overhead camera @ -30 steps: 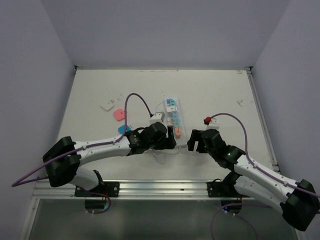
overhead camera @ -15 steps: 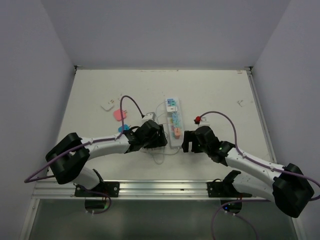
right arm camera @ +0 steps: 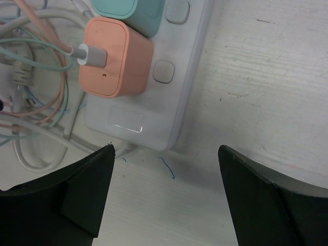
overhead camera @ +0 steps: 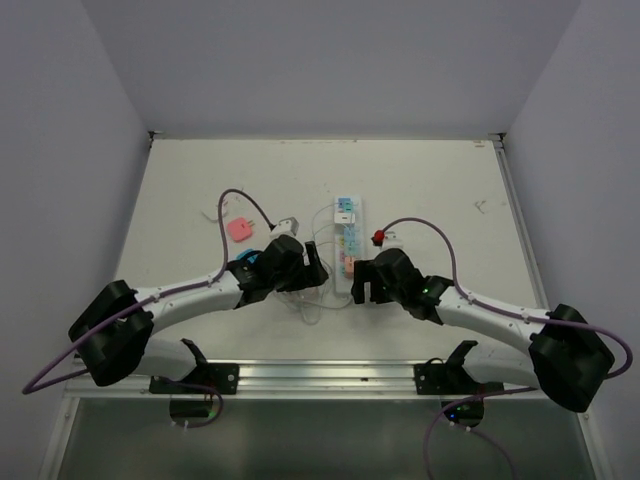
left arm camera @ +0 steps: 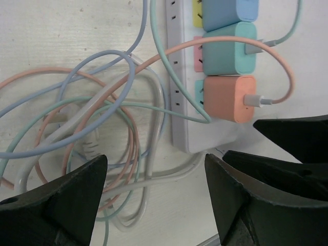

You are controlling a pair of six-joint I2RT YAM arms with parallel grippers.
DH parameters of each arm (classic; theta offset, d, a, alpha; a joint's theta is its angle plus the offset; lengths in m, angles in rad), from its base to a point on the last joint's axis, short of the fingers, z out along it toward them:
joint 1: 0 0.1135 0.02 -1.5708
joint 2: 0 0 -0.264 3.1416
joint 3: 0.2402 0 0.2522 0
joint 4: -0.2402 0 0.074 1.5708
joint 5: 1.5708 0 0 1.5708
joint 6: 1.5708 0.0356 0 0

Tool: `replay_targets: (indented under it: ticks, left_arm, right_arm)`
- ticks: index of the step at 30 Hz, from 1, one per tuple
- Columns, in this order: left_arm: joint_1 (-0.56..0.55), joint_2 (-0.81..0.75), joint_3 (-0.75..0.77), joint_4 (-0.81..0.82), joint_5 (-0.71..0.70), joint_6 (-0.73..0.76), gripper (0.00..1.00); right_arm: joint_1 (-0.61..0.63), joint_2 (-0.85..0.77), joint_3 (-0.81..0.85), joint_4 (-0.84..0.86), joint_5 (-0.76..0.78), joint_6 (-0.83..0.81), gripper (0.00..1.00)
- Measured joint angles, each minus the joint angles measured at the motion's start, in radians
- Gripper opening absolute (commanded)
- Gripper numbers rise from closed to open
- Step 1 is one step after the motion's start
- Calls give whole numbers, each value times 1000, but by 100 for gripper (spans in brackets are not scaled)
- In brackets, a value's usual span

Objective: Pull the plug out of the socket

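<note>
Socket (left arm camera: 179,123), partly cropped, sits between open left claw (left arm camera: 154,174), open right claw (right arm camera: 165,154).

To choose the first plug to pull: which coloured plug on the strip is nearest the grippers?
The orange plug, at the socket's near end; the teal plug and blue plug sit farther along.

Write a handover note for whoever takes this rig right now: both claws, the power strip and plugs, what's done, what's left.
Left claw: open, empty, over the cable tangle beside the socket.
Right claw: open, empty, over the socket's near end.
Orange plug, teal plug and blue plug sit plugged in.
Done: approach, socket turned straighter.
To do: grip a plug, probably orange, hold the socket, pull.
</note>
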Motion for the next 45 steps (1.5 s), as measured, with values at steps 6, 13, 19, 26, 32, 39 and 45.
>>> replay_targets:
  ticks: [6,13,19,26,32,39,45]
  left_arm:
    - [0,-101,-24,3,22,-10,81]
    - [0,-140,-31,2,27,-17,81]
    - [0,-143,-34,3,39,-18,81]
    - [0,-152,-58,3,50,-23,82]
    - [0,-180,-68,0,43,-26,82]
    - [0,-244,-68,-26,6,-25,83]
    - [0,-301,-68,-57,-26,-25,83]
  right_arm:
    - [23,8,0,6,18,61,67]
    - [41,11,0,6,37,139,72]
    - [41,61,0,21,42,154,82]
    - [42,103,0,56,40,173,82]
    - [48,103,11,49,46,175,95]
    - [124,161,125,25,106,167,98]
    - [163,250,197,-34,192,176,98]
